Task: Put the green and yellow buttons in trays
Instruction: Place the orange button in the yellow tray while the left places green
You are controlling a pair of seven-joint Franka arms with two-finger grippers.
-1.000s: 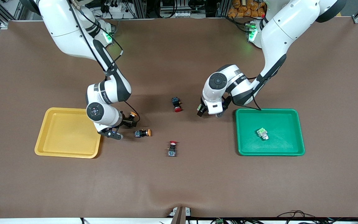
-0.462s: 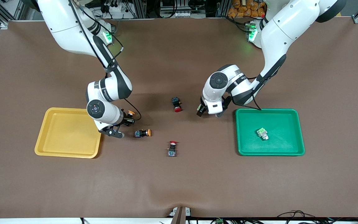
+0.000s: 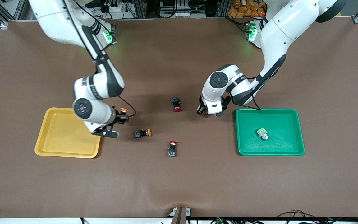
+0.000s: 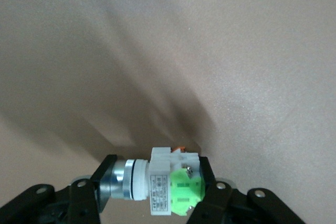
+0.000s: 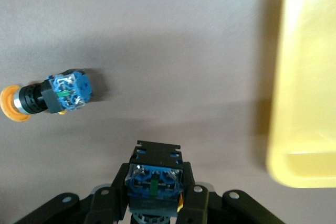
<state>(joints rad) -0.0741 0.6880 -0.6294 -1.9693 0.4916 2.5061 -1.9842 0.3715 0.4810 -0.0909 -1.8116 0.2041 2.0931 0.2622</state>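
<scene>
Front view: a yellow button (image 3: 123, 110) is gripped by the right gripper (image 3: 117, 119) over the table beside the yellow tray (image 3: 67, 151). A second yellow button (image 3: 143, 133) lies on the mat nearby. One green button (image 3: 262, 133) is seen in the green tray (image 3: 270, 152). The left gripper (image 3: 208, 111) is held beside that tray.

Left wrist view: a second green button (image 4: 160, 184) is clamped between the fingers (image 4: 102, 184).

Right wrist view: the blue-bodied button (image 5: 155, 179) is pinched, yellow tray rim (image 5: 299, 129) close by.
</scene>
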